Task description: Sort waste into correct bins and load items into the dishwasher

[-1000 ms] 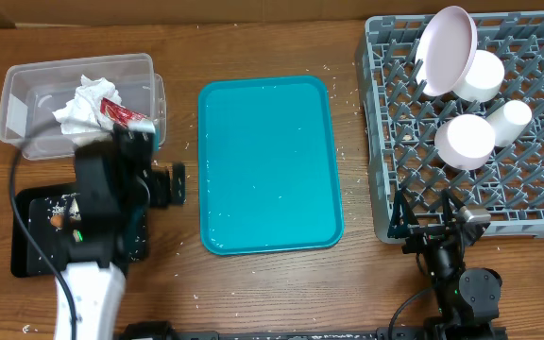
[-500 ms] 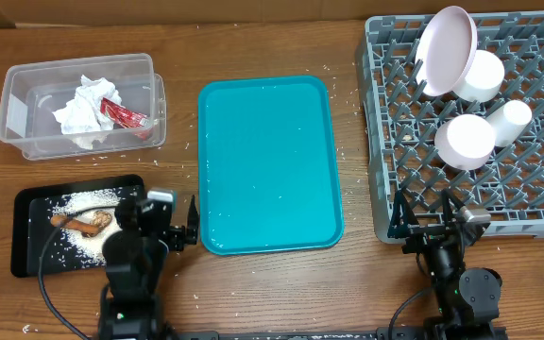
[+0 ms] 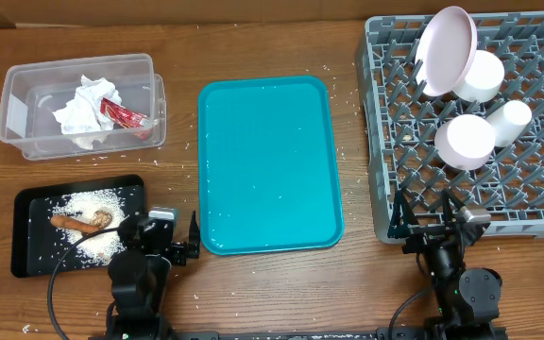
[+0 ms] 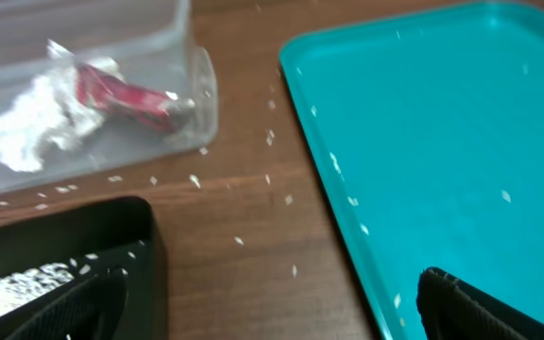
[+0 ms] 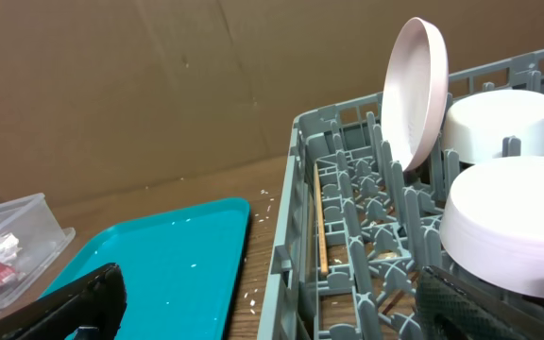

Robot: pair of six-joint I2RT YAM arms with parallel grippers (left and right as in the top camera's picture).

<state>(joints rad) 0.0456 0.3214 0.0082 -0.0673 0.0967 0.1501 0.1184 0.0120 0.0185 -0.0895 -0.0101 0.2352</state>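
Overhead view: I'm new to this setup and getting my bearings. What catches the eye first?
The bright teal tray lies at centre, nearly bare. At right, a grey dish rack holds a pale pink dish on edge beside white bowls; at upper left, a clear tub holds a crumpled napkin and a red wrapper.

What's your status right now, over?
Left gripper, right gripper open, empty. Napkin, red wrapper in clear tub; wooden spoon in black tray. Pink bowl on edge in dish rack. Nothing in the way.
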